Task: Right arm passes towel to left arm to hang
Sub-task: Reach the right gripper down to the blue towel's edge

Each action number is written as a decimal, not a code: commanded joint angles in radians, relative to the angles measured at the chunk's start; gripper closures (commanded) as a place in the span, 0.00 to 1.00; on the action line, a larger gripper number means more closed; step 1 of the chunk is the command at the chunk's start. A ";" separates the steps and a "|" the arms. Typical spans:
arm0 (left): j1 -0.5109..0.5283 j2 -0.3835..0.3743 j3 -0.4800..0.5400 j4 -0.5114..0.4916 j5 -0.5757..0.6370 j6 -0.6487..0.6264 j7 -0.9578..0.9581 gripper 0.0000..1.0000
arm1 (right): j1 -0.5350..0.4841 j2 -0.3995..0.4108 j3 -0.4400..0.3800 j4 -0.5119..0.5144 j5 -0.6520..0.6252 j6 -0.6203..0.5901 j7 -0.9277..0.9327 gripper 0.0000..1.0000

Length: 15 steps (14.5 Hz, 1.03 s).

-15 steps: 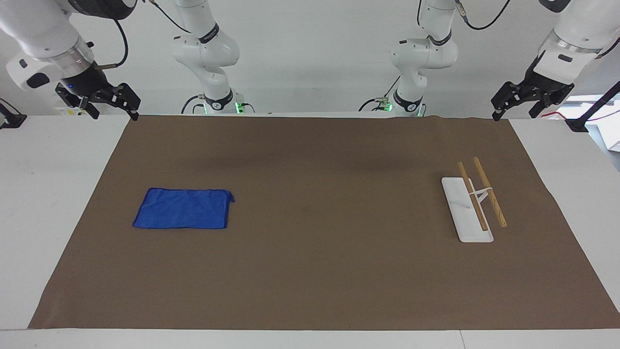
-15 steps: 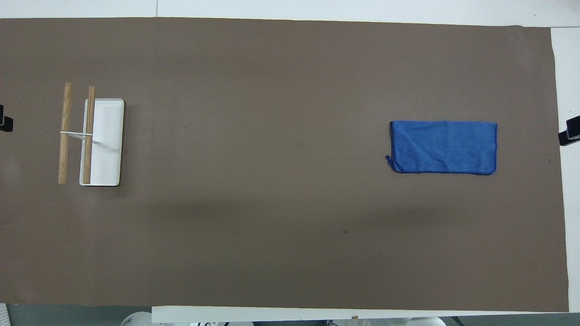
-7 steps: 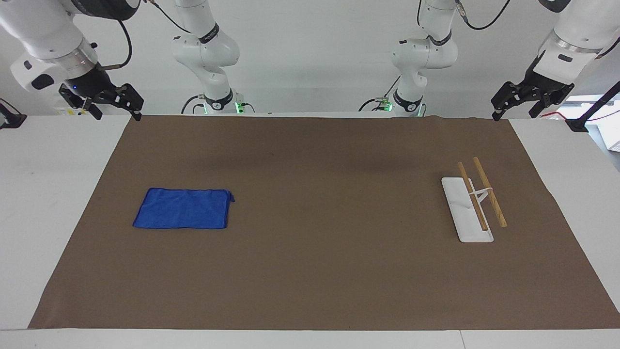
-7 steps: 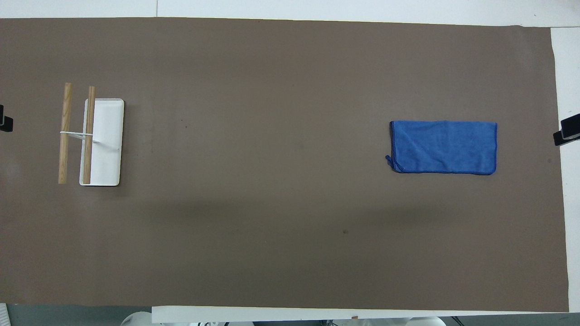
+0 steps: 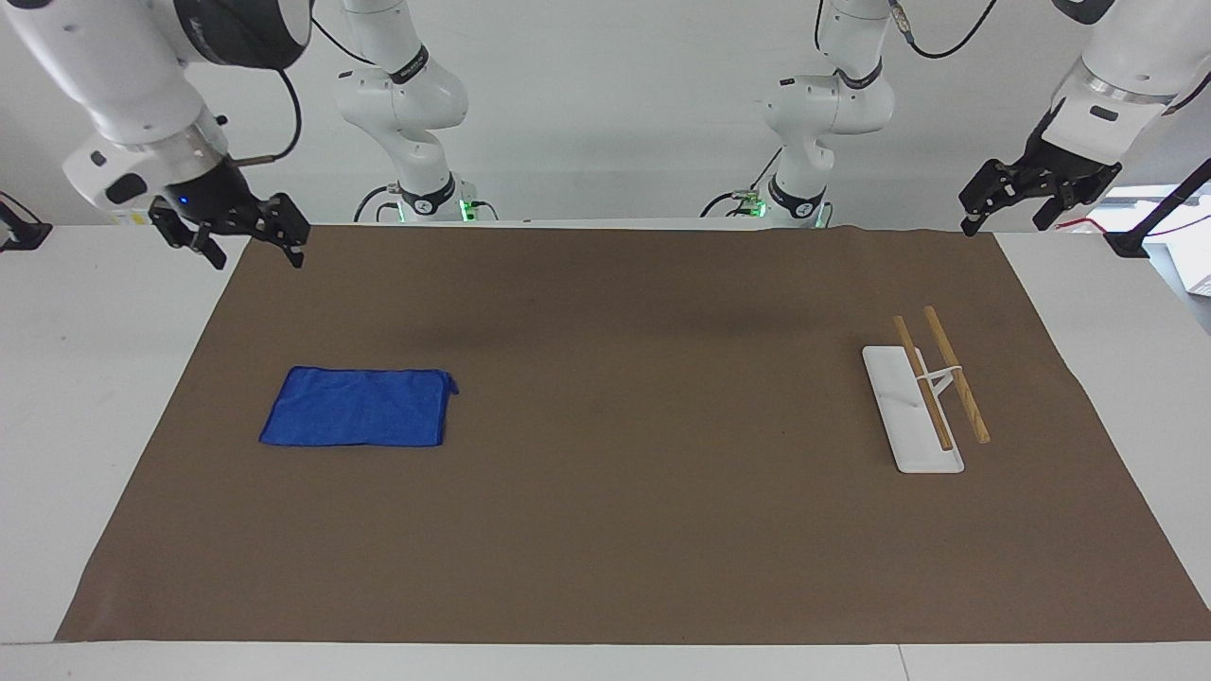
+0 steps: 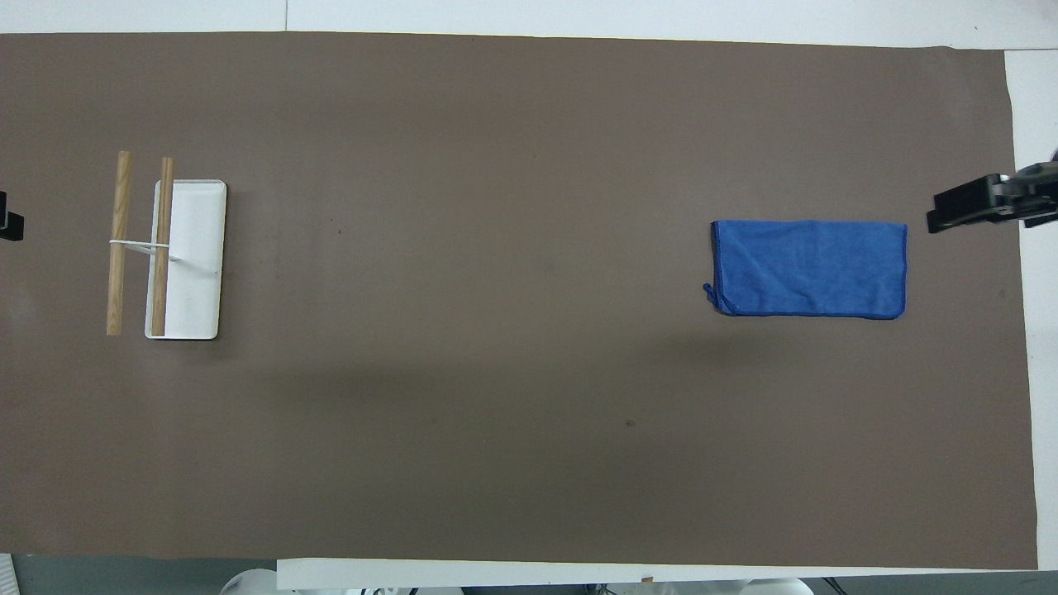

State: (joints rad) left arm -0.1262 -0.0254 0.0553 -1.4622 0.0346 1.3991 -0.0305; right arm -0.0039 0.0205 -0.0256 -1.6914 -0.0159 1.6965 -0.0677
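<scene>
Both arms are glossy white, built of rounded jointed segments with dark bands at the joints, a silver ring at each wrist, and black cables looping along the upper links. The right arm (image 5: 142,85) ends in a black two-finger end effector (image 5: 248,248) of angular linkages with a small blue light on its body, and a black cable curls off beside its wrist. The left arm (image 5: 1116,66) carries a matching black end effector (image 5: 1010,213), and green lights glow at the black-collared ends of the two other arms in the background.
</scene>
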 commanded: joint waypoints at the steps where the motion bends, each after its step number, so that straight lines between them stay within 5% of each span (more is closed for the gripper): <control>1: -0.003 -0.013 0.006 -0.010 -0.002 -0.012 0.014 0.00 | 0.019 0.031 0.004 -0.195 0.005 0.246 0.039 0.00; 8: -0.003 -0.013 0.006 -0.010 -0.002 -0.012 0.014 0.00 | 0.004 0.139 0.004 -0.407 0.028 0.546 0.054 0.00; 15: -0.003 -0.013 0.006 -0.010 -0.002 -0.012 0.014 0.00 | -0.056 0.202 0.004 -0.462 0.028 0.638 -0.041 0.03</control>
State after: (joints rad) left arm -0.1262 -0.0254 0.0553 -1.4623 0.0346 1.3991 -0.0305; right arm -0.0541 0.2186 -0.0300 -2.1315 -0.0035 2.2985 -0.0888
